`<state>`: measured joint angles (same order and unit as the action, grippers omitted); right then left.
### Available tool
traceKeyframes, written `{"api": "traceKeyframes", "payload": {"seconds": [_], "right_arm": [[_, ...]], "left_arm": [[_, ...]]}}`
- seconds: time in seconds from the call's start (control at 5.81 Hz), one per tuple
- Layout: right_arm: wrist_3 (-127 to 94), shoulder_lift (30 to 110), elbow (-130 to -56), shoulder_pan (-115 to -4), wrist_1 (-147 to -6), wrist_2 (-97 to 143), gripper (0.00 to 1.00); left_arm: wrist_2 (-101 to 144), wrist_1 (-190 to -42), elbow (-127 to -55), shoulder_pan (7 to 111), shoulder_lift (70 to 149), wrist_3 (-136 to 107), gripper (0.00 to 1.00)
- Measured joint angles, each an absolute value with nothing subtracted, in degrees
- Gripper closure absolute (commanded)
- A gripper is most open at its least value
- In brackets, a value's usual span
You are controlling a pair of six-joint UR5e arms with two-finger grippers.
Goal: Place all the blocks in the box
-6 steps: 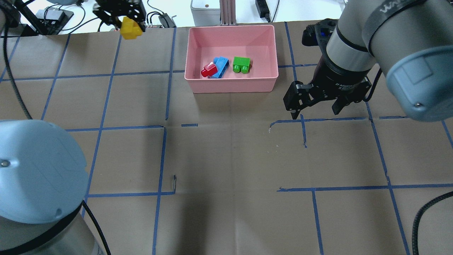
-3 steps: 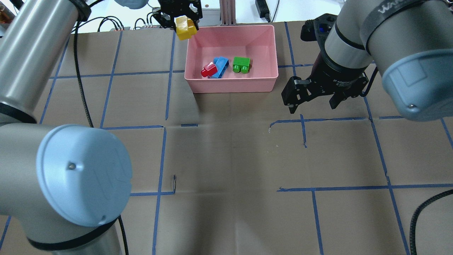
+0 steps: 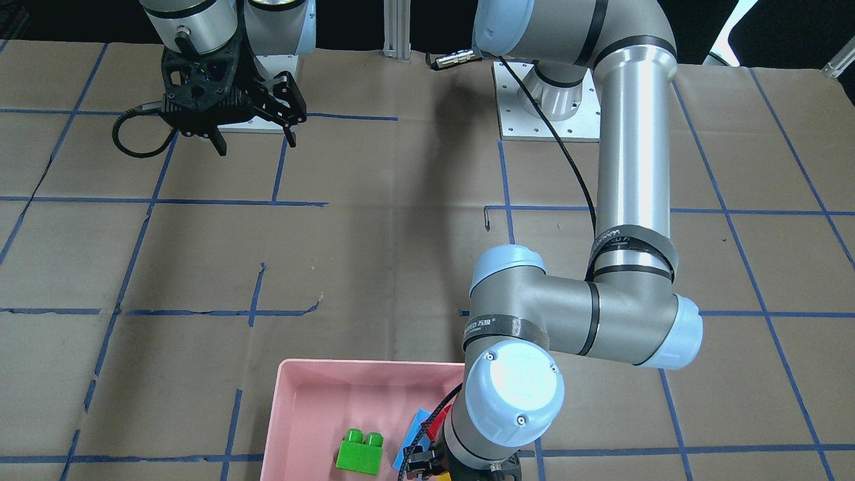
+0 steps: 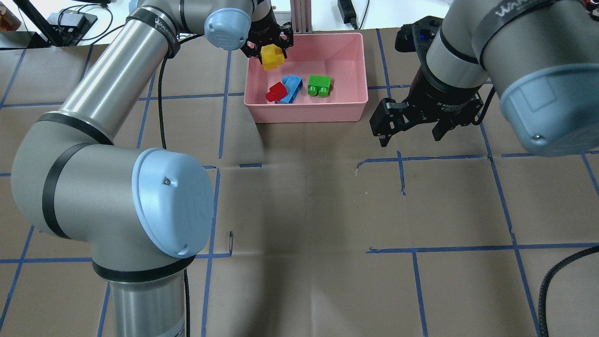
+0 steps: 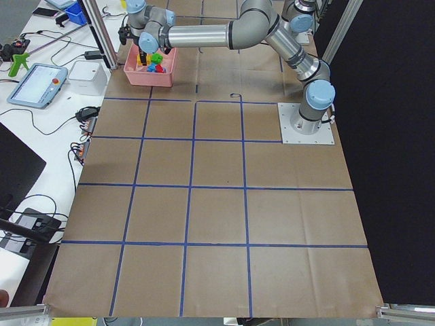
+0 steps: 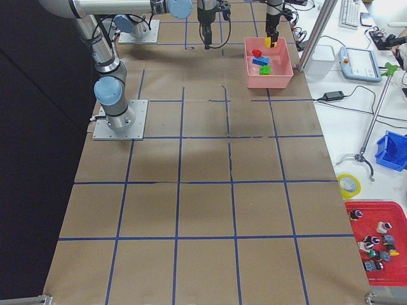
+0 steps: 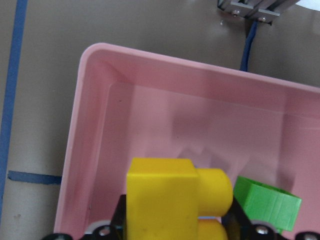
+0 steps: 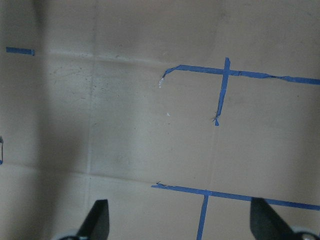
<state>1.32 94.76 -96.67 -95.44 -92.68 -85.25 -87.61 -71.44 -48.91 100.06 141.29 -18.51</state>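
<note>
Overhead view, read from left to right. The left arm (image 4: 98, 93) enters from the near left and reaches across the brown-papered bench (image 4: 304, 210) to the box (image 4: 306, 112), a shallow pink tray standing at the far middle of the bench. The left jaws are opening to let go of the yellow block (image 4: 272, 57), one finger on each side of it, over the box's far left corner, inside the line of the rim. In the left wrist view the block's two studs point sideways, with the pink floor and the left wall of the box beyond it; its height above the floor cannot be told. Three blocks lie on the box floor in a row toward the near wall. The red block (image 4: 276, 91) is at the left and touches the side of the light-blue block (image 4: 292, 88), which lies aslant. The green block (image 4: 319, 86) lies just beside the light-blue one but apart from it, its two studs turned toward the near wall. To the right of the box, the right arm (image 4: 468, 47) hangs over bare paper near the box's near right corner. The right jaws are spread wide with nothing between them. In the right wrist view the fingertips (image 8: 97, 220) stand at the two lower corners, with only paper and blue tape lines (image 4: 444, 248) beneath.
</note>
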Motion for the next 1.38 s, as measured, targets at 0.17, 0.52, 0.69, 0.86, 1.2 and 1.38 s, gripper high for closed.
{"api": "traceKeyframes", "payload": {"seconds": [0.17,0.52,0.69,0.86,1.2,1.38], "right_arm": [[1.26,94.46,-96.43,-95.45,-92.84,-85.19,0.0],[1.19,94.4,-96.34,-95.45,-92.83,-85.23,0.0],[1.21,94.39,-96.3,-95.45,-92.84,-85.23,0.0],[1.23,94.39,-96.26,-95.45,-92.88,-85.19,0.0],[1.23,94.26,-96.28,-95.45,-93.27,-85.21,0.0],[1.23,94.24,-96.26,-95.45,-93.35,-85.19,0.0]], "left_arm": [[-89.44,-71.8,-48.94,100.6,140.62,-18.43,0.01],[-89.85,-78.62,-51.08,99.43,133.33,-14.97,0.01],[-89.83,-82.84,-54.93,97.26,127.21,-10.59,0.01],[-89.8,-84.94,-60.49,94.93,120.71,-6.47,0.01],[-89.91,-85.93,-74.21,92.1,107.25,0.22,0.01],[-90.05,-86.09,-79.93,91.3,101.4,2.39,0.01]]}}
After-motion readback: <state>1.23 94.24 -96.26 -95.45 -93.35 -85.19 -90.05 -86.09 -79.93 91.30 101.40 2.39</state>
